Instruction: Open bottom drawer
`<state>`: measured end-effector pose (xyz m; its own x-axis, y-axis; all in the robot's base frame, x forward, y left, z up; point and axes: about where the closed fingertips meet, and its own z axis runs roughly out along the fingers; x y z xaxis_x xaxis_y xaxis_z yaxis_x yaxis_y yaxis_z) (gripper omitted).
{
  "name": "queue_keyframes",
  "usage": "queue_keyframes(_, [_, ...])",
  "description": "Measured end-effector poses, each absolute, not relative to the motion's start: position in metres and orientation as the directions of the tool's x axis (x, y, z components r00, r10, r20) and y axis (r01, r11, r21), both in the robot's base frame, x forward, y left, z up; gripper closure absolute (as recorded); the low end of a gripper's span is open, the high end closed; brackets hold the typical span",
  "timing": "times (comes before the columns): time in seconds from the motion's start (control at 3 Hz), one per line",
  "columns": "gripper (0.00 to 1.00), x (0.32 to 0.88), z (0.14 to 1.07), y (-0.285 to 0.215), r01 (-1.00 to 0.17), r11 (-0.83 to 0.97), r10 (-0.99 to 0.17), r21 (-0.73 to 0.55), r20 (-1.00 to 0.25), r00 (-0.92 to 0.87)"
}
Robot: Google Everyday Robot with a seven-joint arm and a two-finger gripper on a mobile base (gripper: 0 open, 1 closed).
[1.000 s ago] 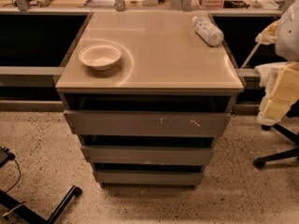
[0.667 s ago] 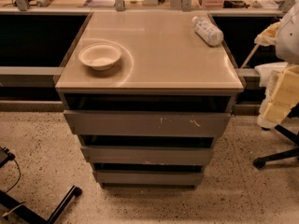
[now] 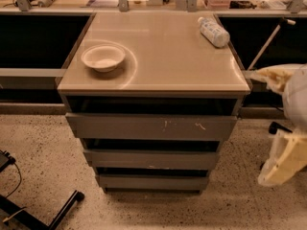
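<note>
Camera view looks down on the table (image 3: 168, 61), a low grey unit with three handleless drawers stacked under its smooth top. A white bowl (image 3: 103, 57) stands upright near the top's left edge, and its inside shows only plain white. A clear plastic bottle (image 3: 214, 31) lies on its side near the back right corner, well apart from the bowl; what it holds cannot be told.

The top drawer (image 3: 151, 127) has the tallest front, marked with white scratches. The middle drawer (image 3: 151, 159) has a pale chip on its lower edge. The bottom drawer (image 3: 153, 181) is the lowest, a plain grey front just above the speckled floor (image 3: 43, 152). A dark gap runs above each front, and the drawer insides are lost in shadow.

The end effector (image 3: 284, 161), cream-coloured, hangs at the right edge of the view, beside the table and apart from every drawer; it is fully open.
</note>
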<state>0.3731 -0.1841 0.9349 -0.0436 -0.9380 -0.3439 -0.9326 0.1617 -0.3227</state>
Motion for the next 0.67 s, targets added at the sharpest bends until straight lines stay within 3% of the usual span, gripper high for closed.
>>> queue_keyframes(0.33, [0.0,0.368,0.862,-0.144,-0.948,0.135,-0.893,-0.287,-0.45,0.009])
queue_keyframes(0.67, [0.0,0.371,0.734,-0.105,-0.985,0.105,-0.858,-0.133,-0.513,-0.022])
